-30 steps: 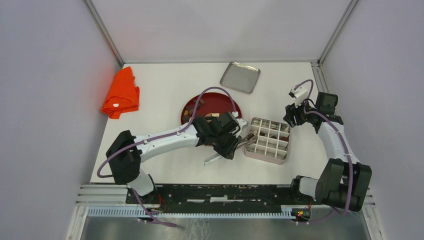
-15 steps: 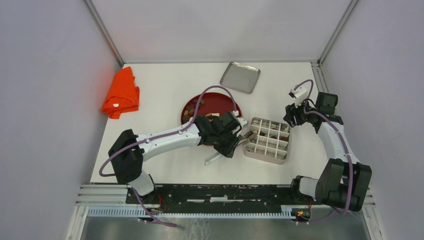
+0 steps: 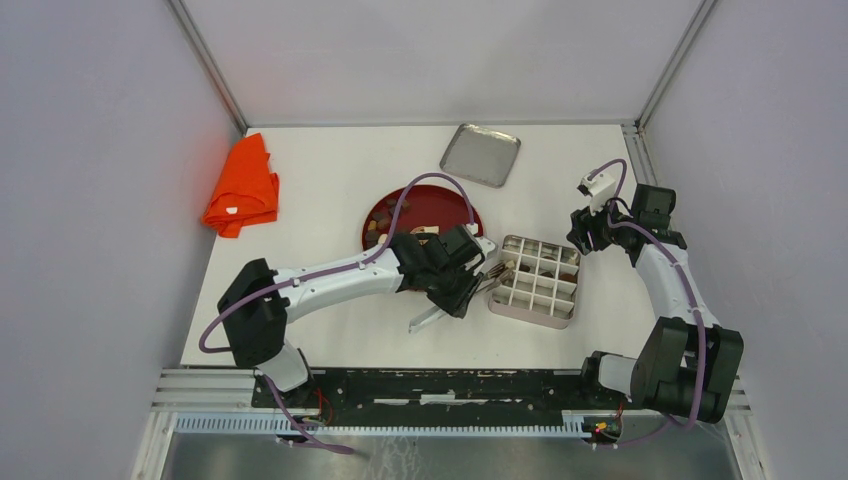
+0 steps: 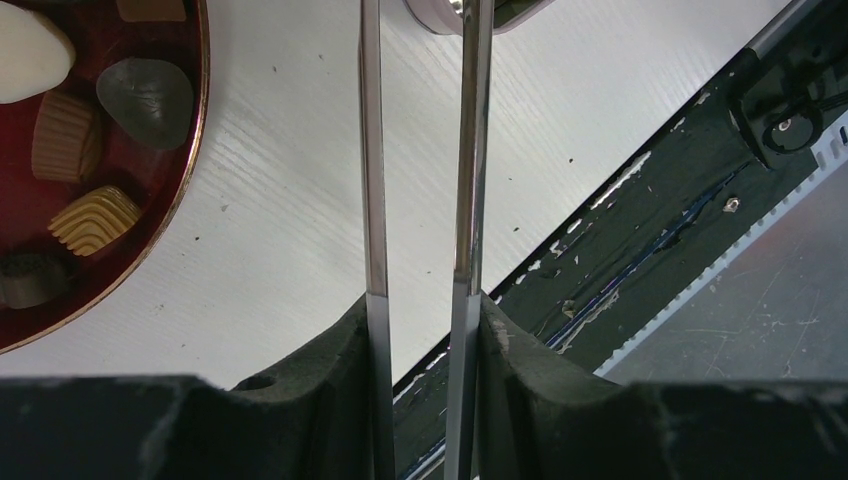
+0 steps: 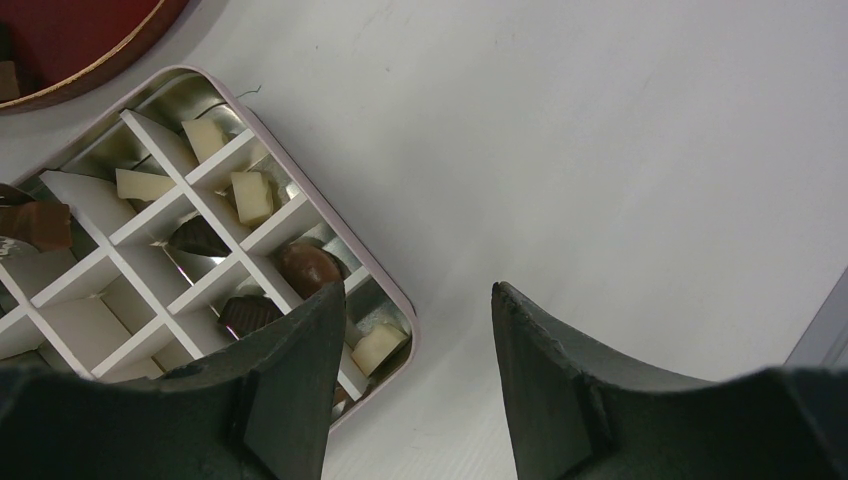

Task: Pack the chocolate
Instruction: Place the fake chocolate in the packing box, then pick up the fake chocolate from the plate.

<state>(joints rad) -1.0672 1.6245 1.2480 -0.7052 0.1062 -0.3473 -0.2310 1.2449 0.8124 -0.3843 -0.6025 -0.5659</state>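
Chocolate [image 5: 250, 195] is in two places. Some pieces sit in the cells of the tin box [image 5: 390, 290]: cream squares along the far row, then a round brown piece and two dark ones, one piece per cell. Several cells are bare. The other pieces are on the red plate [image 4: 190, 150]. The left wrist view shows one white, one dark grey and two ridged tan pieces there, plus a dark one at the edge of the frame.

One brown piece rides above the dividers at the box's 9 o'clock edge, right at the tips of the tongs [image 4: 470, 150]. Can't tell whether the tips are pinching it.

Top view: the box is at 4 o'clock of the plate, just beside it and not touching. The left gripper [image 3: 462, 292] is at the plate's 5 o'clock rim and clamps the two metal arms of the tongs between its fingers. The tongs' tips point to 2 o'clock, at the box. The arms are squeezed close together but not touching.

The right gripper [image 5: 415, 300] hangs over the table [image 5: 620, 130] at the box's 2 o'clock corner, jaws apart with nothing between them. One finger overlaps the box rim in its wrist view.

The lid [image 3: 480, 154], a flat metal tray shape, lies at 1 o'clock of the plate, near the back wall. An orange cloth [image 3: 243, 186] is crumpled at 9 o'clock, well apart, by the left wall.
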